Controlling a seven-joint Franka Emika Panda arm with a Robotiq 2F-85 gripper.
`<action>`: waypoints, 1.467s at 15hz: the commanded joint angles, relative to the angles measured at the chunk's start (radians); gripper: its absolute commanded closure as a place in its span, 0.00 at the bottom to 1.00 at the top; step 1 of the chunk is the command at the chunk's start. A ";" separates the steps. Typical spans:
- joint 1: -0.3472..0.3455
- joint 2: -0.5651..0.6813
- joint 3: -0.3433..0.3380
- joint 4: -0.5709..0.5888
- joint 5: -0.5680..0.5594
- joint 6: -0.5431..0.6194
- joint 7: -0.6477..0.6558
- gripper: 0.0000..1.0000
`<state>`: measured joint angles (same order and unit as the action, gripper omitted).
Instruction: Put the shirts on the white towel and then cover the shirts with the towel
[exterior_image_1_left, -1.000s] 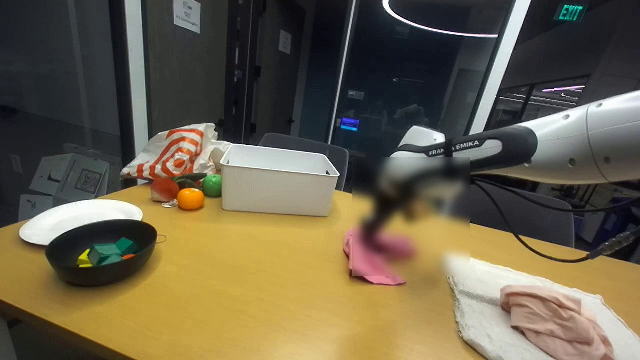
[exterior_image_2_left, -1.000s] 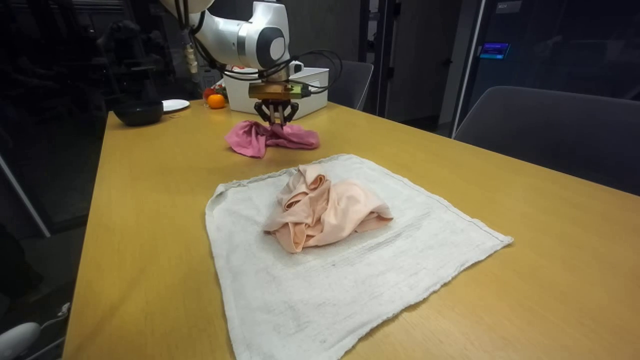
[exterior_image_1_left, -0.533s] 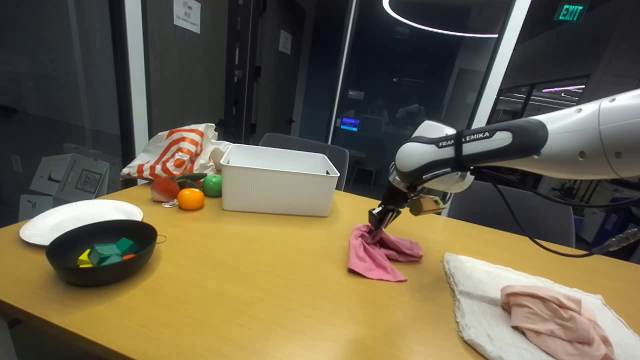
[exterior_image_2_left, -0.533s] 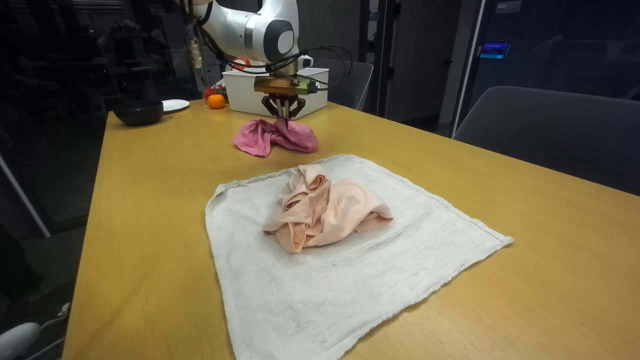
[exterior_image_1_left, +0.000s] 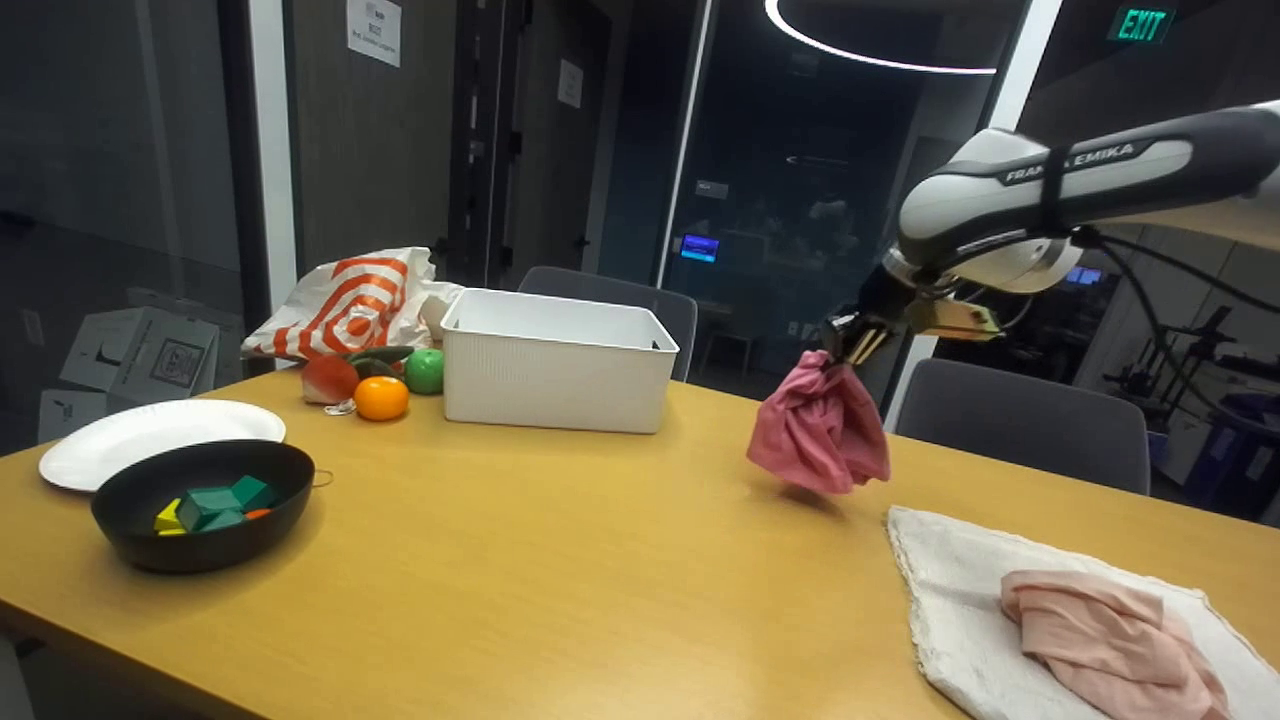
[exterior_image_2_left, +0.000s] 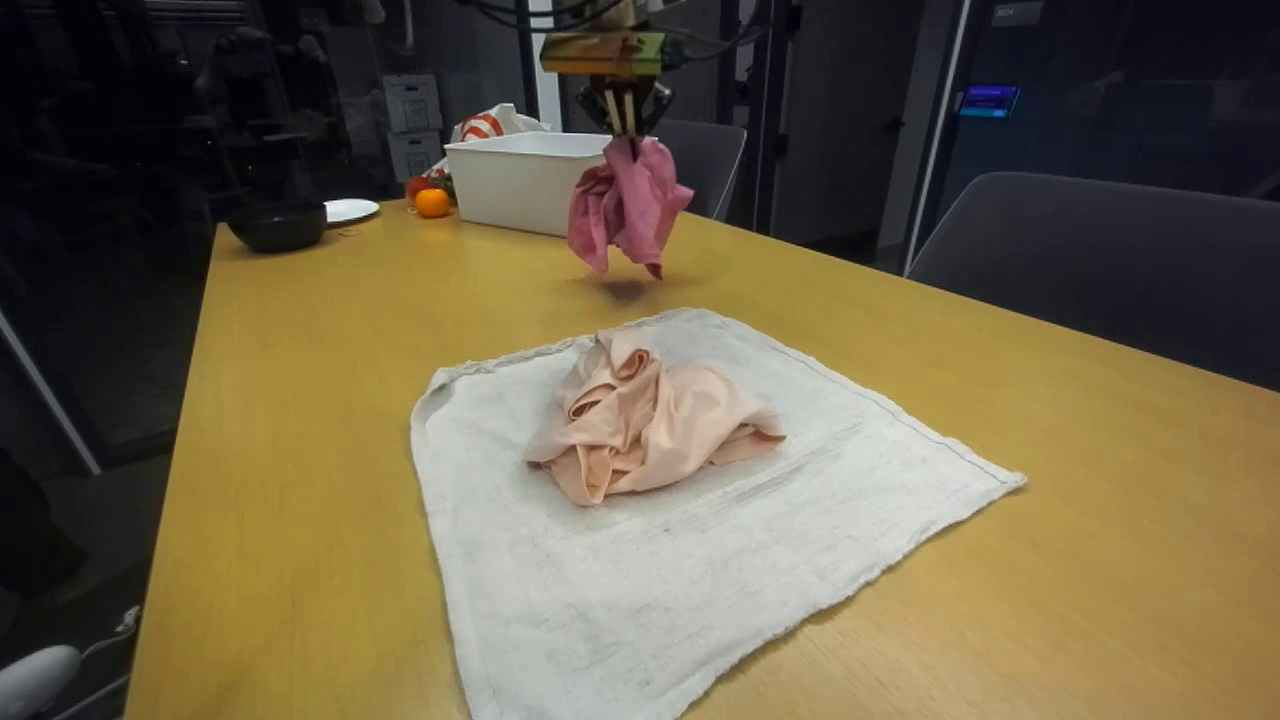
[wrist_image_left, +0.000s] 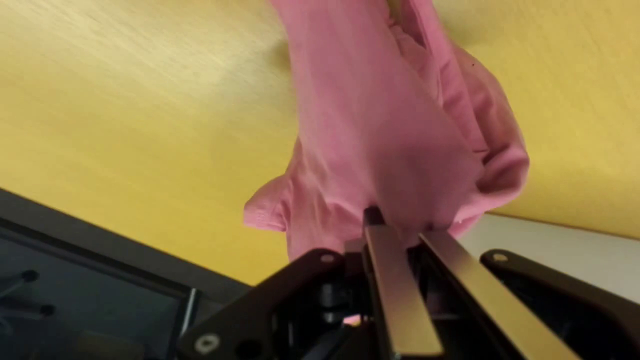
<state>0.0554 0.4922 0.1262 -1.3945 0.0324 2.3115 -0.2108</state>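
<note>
Tool (exterior_image_2_left: 632, 148) points down above table (exterior_image_2_left: 310, 390), pinching pink shirt (exterior_image_2_left: 635, 205)

Looks like an office meeting room — has a long wood-toned table (exterior_image_1_left: 560, 580), grey chairs (exterior_image_2_left: 1110, 270) beside it, dark glass walls (exterior_image_1_left: 850, 110) with pale frames (exterior_image_1_left: 272, 140), a door (exterior_image_1_left: 370, 160) bearing a paper notice (exterior_image_1_left: 375, 30), a small lit screen (exterior_image_1_left: 699, 248) and, high up, a green EXIT sign (exterior_image_1_left: 1141, 25).

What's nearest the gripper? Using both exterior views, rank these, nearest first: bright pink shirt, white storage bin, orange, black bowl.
In both exterior views:
1. Bright pink shirt: hanging from the gripper.
2. White storage bin: mostly left of the shirt.
3. Orange: left of the bin.
4. Black bowl: left of the orange.
</note>
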 joint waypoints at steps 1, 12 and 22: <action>-0.023 -0.217 -0.065 -0.200 -0.010 0.028 0.115 0.91; -0.082 -0.642 -0.183 -0.633 -0.371 -0.113 0.573 0.93; -0.118 -0.604 -0.142 -0.888 -0.476 -0.072 0.715 0.95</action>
<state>-0.0381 -0.1407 -0.0411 -2.2154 -0.3620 2.1624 0.4033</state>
